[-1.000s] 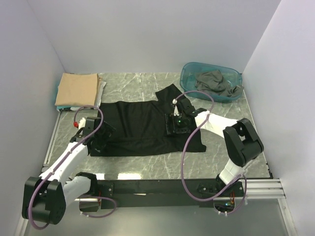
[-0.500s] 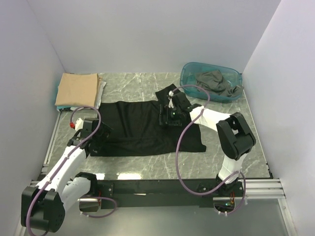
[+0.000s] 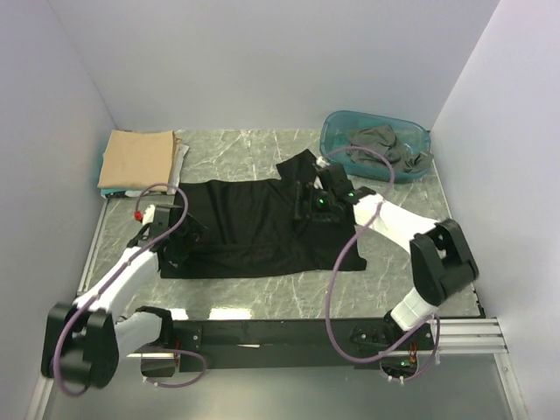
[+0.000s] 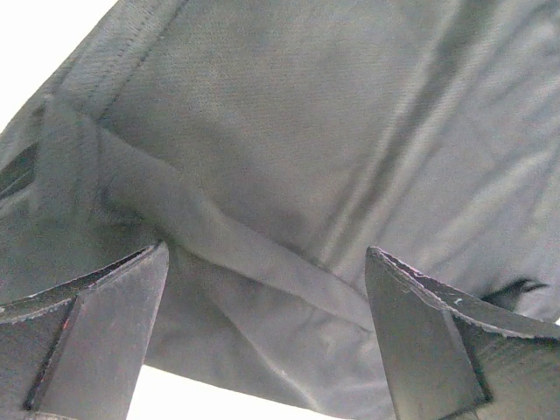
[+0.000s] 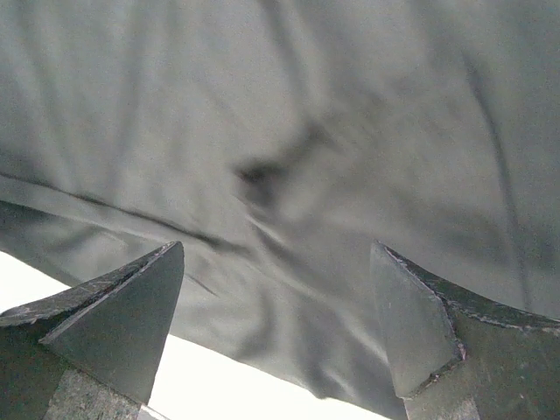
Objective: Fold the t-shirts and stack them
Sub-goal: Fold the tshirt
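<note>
At the near left, the left fingers (image 4: 96, 332) are seen spread wide over the left edge of the black t-shirt (image 3: 245, 227), which is laid flat across the middle of the table (image 3: 245, 149). A raised ridge of cloth running between them is shown only in the left wrist view; from above it is lost in the dark fabric. Nothing is gripped.

Further in, the right fingers (image 5: 114, 324) are likewise held open above rumpled cloth near the shirt's far right sleeve. Over the last second this arm has been swung inward and then back a little, while the left has barely been shifted, and the shirt has been left much as it lay. It is therefore judged that a grasp is being lined up and the fold is not yet begun.

Only in the top view are the tan t-shirt (image 3: 136, 157), folded at the far left, and the grey t-shirt (image 3: 381, 144), bunched in the teal tub (image 3: 325, 136), shown.
</note>
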Controlling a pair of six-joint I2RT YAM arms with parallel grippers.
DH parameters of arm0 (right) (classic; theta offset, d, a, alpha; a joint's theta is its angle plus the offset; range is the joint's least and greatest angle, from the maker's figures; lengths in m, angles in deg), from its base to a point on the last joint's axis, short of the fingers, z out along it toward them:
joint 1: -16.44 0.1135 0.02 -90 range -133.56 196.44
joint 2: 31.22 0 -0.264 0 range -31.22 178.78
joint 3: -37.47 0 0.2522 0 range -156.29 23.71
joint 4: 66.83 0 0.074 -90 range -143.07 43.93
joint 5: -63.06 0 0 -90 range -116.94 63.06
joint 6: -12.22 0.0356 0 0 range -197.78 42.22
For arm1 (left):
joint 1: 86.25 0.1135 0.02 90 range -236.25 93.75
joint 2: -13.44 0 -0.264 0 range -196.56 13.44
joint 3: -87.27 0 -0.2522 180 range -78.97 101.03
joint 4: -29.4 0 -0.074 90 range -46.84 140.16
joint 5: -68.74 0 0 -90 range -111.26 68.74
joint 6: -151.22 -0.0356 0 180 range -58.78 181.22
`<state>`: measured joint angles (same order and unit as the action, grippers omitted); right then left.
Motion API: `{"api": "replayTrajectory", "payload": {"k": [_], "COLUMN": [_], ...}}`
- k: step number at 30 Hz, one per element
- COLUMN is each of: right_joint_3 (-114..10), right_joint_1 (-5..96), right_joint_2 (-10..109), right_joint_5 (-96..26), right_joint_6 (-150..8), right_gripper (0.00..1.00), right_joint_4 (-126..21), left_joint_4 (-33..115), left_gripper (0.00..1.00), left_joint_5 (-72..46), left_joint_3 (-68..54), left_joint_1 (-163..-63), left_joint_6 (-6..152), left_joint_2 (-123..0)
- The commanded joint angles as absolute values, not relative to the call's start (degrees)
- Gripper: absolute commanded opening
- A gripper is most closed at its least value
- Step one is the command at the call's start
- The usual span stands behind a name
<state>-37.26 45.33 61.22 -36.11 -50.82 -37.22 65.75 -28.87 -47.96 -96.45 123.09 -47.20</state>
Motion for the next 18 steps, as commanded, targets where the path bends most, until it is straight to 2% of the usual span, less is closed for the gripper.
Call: {"api": "replayTrajectory", "payload": {"k": [1, 6, 18], "right_joint_3": [-31.1, -25.1, -8.4], "right_joint_1": [44.4, 43.0, 41.8], "right_joint_2": [56.5, 56.1, 46.0], "right_joint_5": [-32.2, -30.9, -29.1], "right_joint_6": [-51.5, -50.4, -42.4], "right_gripper": [0.93, 0.93, 0.93], "right_joint_4": [-33.0, -31.7, -29.5], "left_joint_4": [60.5, 57.3, 62.5], "left_gripper": [0.99, 0.99, 0.99], "left_joint_5": [-26.3, -27.2, -28.5], "left_joint_3": [-45.4, -46.3, -50.1], "left_joint_1": [-96.4, -96.4, -96.4], "left_joint_6": [121.0, 120.8, 123.0], "left_joint_2": [-51.9, -55.7, -58.9]}}
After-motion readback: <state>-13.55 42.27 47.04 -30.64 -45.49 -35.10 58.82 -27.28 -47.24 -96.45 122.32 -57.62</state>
